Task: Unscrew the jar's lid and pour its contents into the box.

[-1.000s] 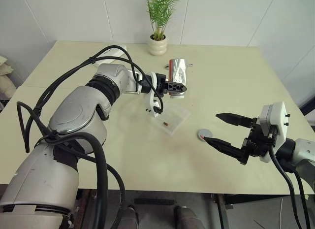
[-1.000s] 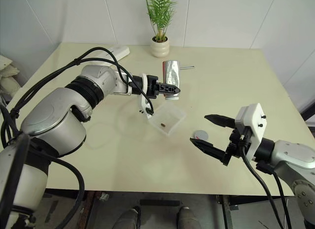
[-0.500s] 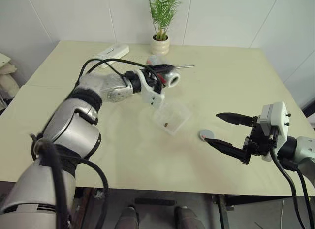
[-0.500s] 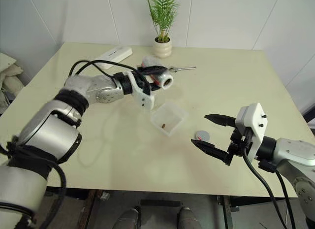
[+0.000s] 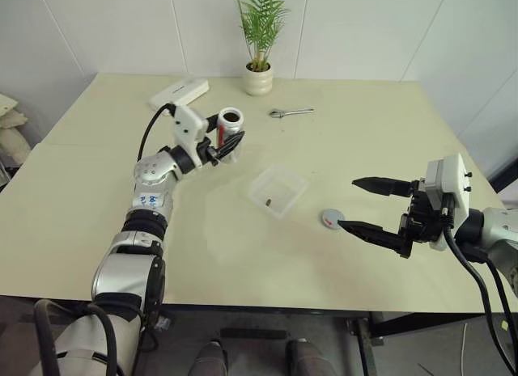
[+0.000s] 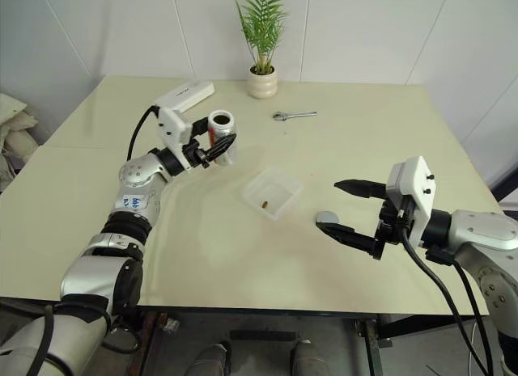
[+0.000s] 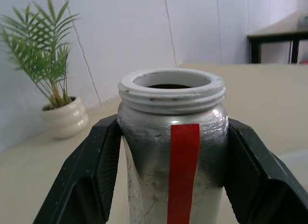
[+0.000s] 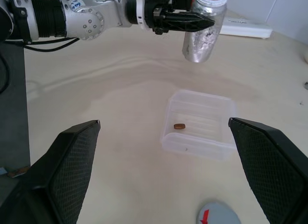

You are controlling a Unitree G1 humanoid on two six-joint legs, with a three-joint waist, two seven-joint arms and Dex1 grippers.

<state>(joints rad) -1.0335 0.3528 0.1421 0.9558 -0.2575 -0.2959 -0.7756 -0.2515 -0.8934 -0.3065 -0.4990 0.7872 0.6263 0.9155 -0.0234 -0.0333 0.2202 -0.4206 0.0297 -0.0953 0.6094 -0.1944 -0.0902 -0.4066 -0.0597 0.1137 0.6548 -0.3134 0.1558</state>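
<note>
The desk (image 5: pixel 340 133) is pale yellow and takes up most of the head views. At the upper centre, against the wall, stands a potted plant (image 5: pixel 260 36). A white oblong case (image 5: pixel 178 91) lies at the upper left, and a wrench (image 5: pixel 291 112) lies just right of the plant's pot.

The left tool (image 5: pixel 220 147), left of centre, is clamped on the jar (image 5: pixel 230 132). One black finger presses each side of it. The jar is upright, mouth up and uncapped, red stripe on its side, and is held clear of the desk.

The right tool (image 5: pixel 366 204), at the right of the frame, is spread wide and holds nothing. Its fingers hang above the desk.

The box (image 5: pixel 278 191) sits on the desk at the centre, apart from the jar and to its lower right. The small brown item (image 5: pixel 268 202) lies inside the box, near its lower left wall.

The lid (image 5: pixel 333 220) rests flat on the desk, red mark up. It lies between the box and the right tool, just beside the lower finger's tip.
</note>
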